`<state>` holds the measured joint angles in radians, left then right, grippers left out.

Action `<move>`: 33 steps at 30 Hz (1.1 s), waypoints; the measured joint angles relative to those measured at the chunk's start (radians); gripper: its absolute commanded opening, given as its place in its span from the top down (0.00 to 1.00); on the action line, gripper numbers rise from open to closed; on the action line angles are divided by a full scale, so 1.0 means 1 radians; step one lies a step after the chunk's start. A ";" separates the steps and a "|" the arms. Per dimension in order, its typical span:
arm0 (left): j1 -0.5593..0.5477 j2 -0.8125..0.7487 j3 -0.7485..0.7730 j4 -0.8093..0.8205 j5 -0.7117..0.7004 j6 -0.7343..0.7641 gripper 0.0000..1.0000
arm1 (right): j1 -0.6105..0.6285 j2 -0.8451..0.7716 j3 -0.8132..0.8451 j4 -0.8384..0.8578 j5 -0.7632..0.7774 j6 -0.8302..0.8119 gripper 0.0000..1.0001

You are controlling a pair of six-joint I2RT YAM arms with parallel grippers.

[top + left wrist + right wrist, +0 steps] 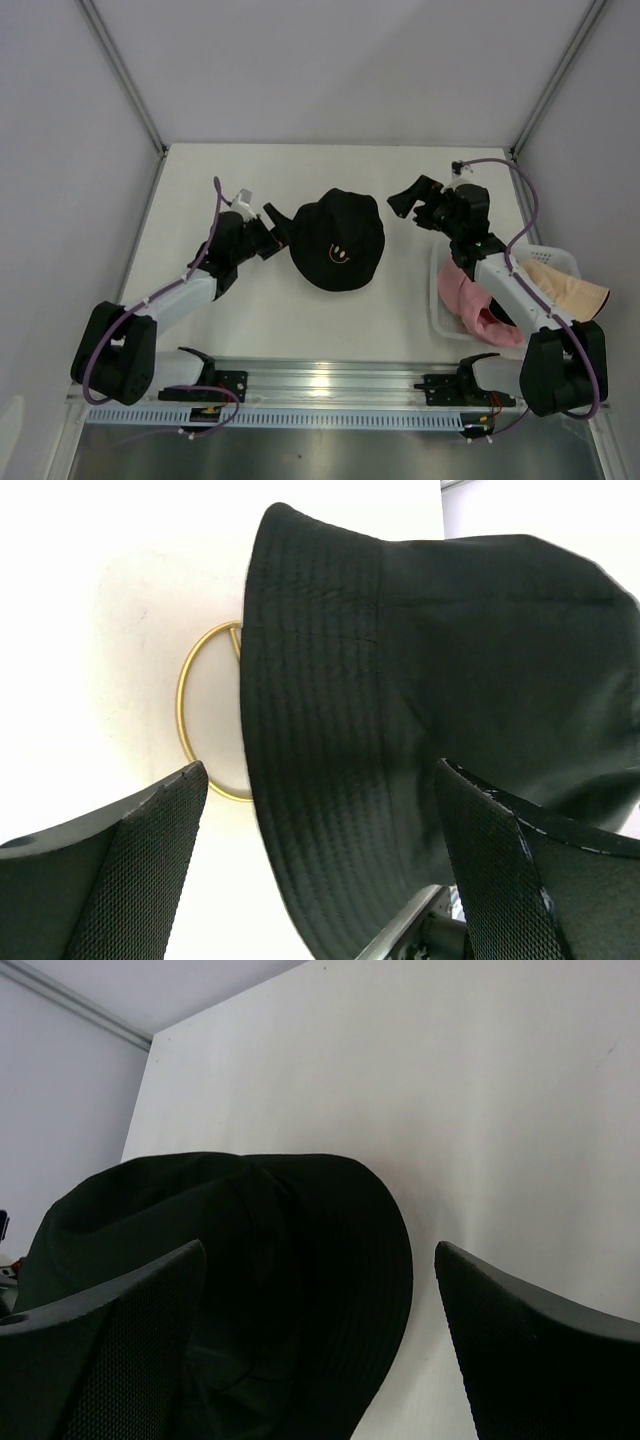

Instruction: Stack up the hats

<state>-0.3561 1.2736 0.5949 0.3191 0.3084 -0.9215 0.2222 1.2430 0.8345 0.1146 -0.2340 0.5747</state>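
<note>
Looking down at the table (250, 180), I see the black hat (338, 240) lying in the middle, top up, with a little smiley face on it. My left gripper (272, 232) sits at the hat's 9 o'clock. Its fingers are wide apart and hold nothing, and the brim is right in front of the gap. A gold ring (200, 715) peeks out from under that brim. My right gripper (412, 205) is near the hat's 2 o'clock, also wide apart and holding nothing. At 4 o'clock stands a white basket (548, 258). A pink hat (470, 300) lies inside it at the left, and a beige hat (570, 288) hangs over its right.
</note>
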 measured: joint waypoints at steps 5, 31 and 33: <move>0.000 0.004 -0.040 0.042 0.003 -0.015 0.11 | 0.048 0.030 0.000 0.019 0.011 -0.006 0.01; 0.000 0.319 -0.167 0.468 0.001 -0.200 0.65 | -0.074 -0.269 0.212 -0.600 0.659 -0.101 0.01; 0.005 0.314 -0.185 0.473 0.006 -0.198 0.46 | -0.090 -0.268 0.274 -0.701 0.735 -0.105 0.01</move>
<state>-0.3515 1.5875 0.4095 0.7925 0.3145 -1.1191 0.1326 0.9749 1.1084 -0.5861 0.5011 0.4698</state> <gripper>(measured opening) 0.357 0.993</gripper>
